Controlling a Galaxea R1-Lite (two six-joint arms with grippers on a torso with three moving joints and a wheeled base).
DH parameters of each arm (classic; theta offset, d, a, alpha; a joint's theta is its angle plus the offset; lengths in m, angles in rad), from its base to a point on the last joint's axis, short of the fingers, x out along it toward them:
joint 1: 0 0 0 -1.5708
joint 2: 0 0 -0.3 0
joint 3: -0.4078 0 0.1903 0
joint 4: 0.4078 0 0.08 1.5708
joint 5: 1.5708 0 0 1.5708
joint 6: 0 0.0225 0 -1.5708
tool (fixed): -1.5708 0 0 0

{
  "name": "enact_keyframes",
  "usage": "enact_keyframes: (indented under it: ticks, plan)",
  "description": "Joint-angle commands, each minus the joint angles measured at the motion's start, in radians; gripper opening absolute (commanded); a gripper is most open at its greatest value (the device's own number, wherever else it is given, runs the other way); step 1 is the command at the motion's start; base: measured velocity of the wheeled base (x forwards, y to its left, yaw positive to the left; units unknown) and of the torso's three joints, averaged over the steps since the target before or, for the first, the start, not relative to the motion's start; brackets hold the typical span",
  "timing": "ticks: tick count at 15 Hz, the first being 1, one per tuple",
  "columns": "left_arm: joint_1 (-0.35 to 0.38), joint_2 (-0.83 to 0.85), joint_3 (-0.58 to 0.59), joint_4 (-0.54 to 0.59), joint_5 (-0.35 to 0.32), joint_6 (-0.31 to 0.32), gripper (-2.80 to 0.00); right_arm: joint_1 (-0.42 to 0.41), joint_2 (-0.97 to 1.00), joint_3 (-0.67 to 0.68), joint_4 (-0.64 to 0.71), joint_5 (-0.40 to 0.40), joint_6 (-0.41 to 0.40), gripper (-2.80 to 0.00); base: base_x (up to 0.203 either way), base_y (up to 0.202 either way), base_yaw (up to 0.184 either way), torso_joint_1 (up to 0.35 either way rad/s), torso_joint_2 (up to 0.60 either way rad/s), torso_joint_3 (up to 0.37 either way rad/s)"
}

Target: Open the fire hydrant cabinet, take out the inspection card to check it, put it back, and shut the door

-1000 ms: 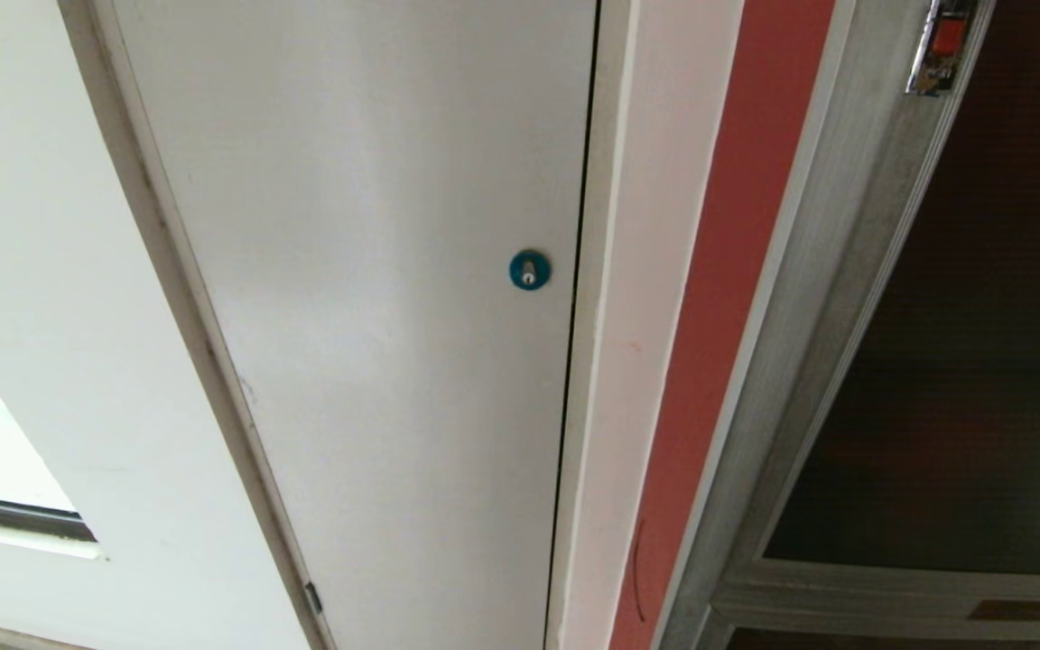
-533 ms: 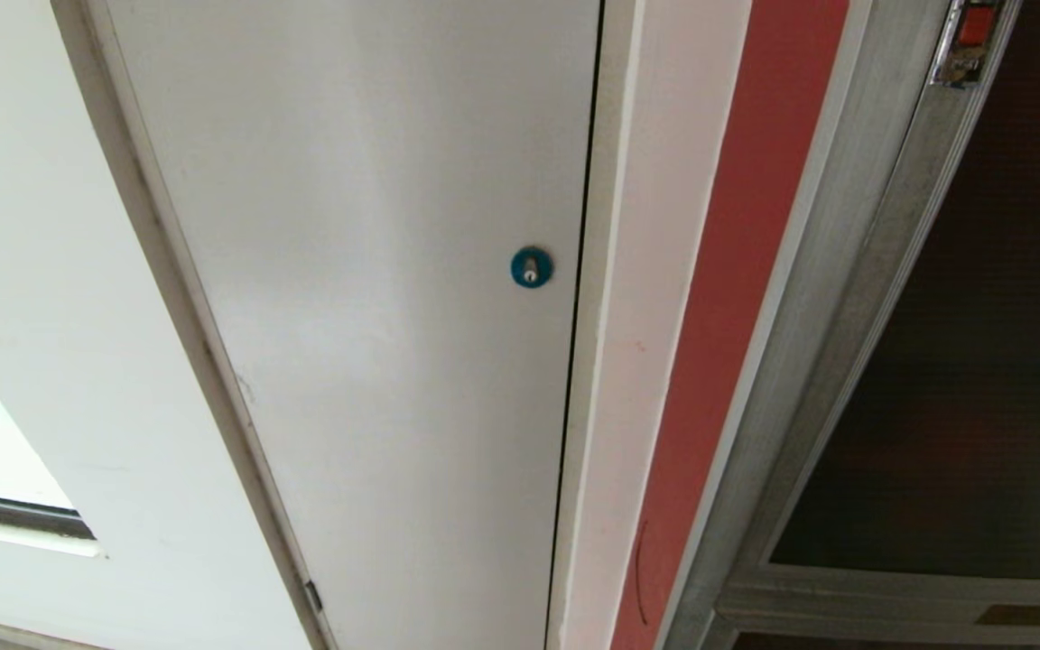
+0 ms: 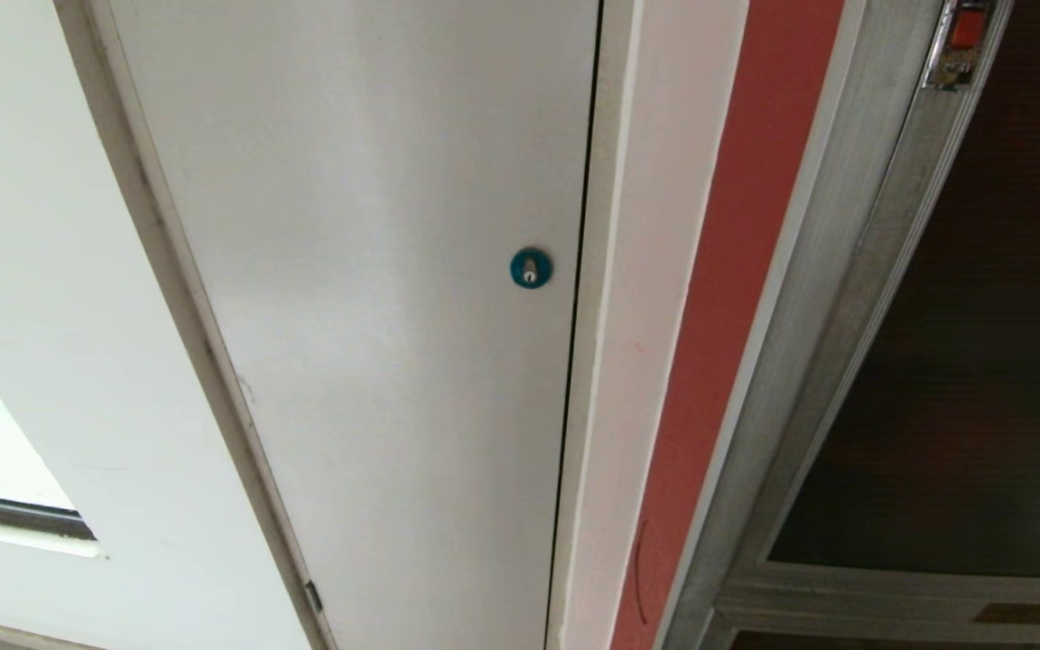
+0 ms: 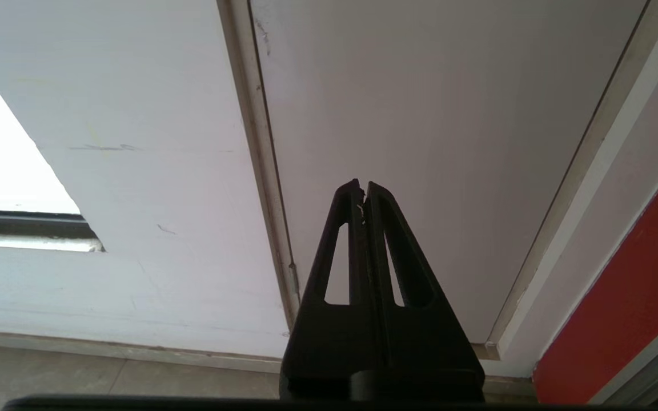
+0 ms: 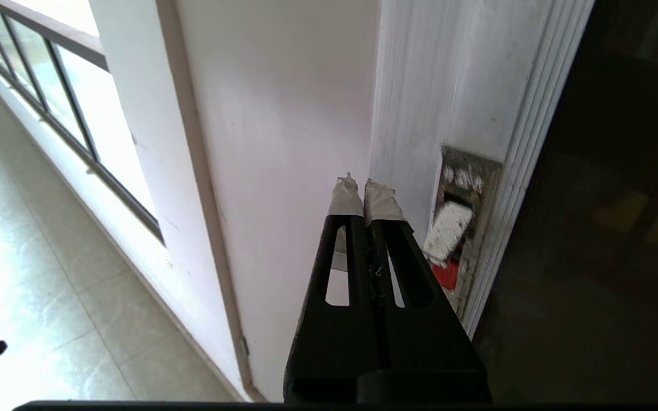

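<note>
Cabinet runs off the head view's right edge, its door closed and its contents hidden behind dark glass. One latch shows, just beside the right gripper; both grippers, left gripper included, are pressed together, empty.

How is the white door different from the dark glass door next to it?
The white panel door is plain, pale and solid; the dark glass door is tinted and set in a brushed silver frame. The white panel door has a round blue lock; the dark glass door has a red-and-metal latch. Both look shut.
</note>
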Motion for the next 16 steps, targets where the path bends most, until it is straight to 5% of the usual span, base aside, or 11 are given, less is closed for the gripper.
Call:
enact_keyframes:
  ticks: [1, 8, 16]
  plan:
    - [0.000, -0.001, 0.000, 0.000, 0.000, 0.000, -2.80, -0.003, 0.010, 0.004, 0.013, 0.002, -0.001, -2.80, 0.000, 0.000, 0.000, 0.000, 0.00, 0.000]
    - [0.000, -0.001, 0.000, 0.000, 0.000, 0.000, -2.80, -0.087, 0.063, 0.006, 0.010, 0.001, -0.002, -2.80, 0.000, 0.000, 0.000, 0.000, 0.00, 0.000]
    - [-0.001, -0.001, 0.000, 0.000, 0.000, 0.000, -2.80, -0.093, 0.063, 0.039, 0.016, 0.008, -0.004, -2.80, 0.000, 0.000, 0.000, 0.000, 0.00, 0.000]
